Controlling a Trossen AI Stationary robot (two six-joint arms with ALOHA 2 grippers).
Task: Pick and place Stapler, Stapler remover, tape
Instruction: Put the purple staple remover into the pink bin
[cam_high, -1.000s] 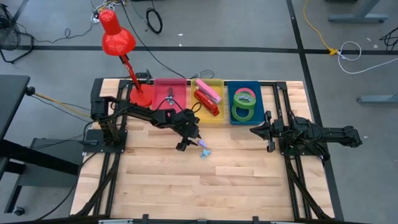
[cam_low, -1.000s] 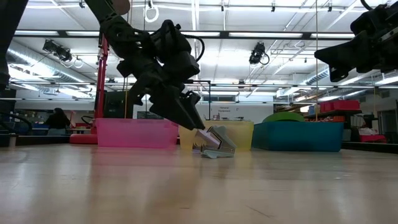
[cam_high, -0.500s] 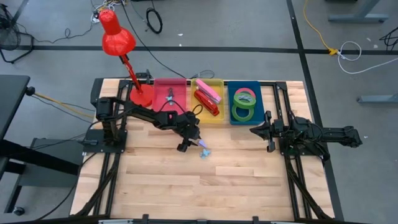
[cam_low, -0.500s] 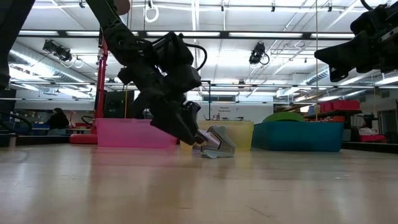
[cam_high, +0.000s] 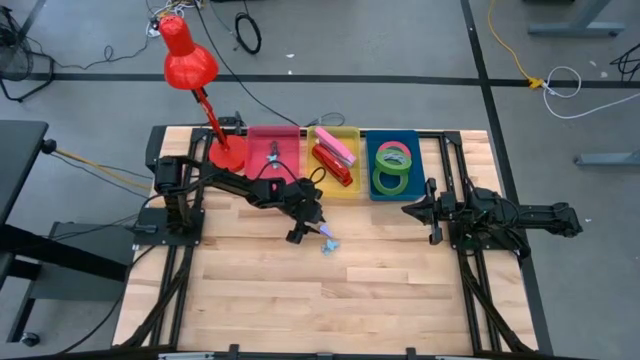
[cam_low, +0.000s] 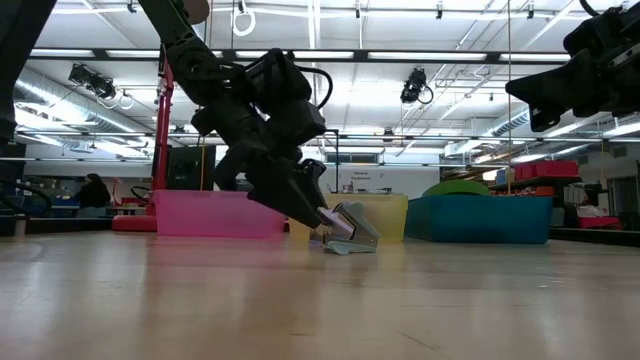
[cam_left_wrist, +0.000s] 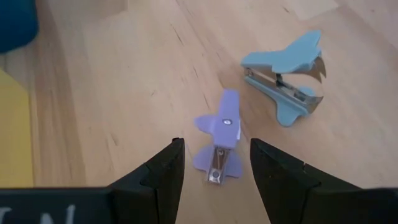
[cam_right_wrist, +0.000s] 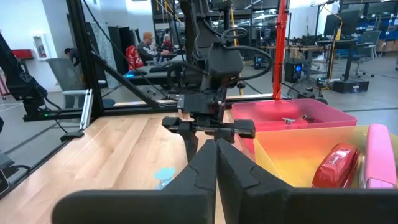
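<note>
Here the left tool (cam_left_wrist: 211, 163), fingers apart, straddles a purple staple remover (cam_left_wrist: 219, 135) lying lengthwise between them on the table (cam_high: 330, 300), jaws toward the wrist.

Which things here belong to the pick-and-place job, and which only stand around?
Job: purple staple remover between left gripper fingers; blue staple remover; red stapler; pink stapler; tape rings; three bins.
Standing around: red lamp; right gripper, waiting.
</note>
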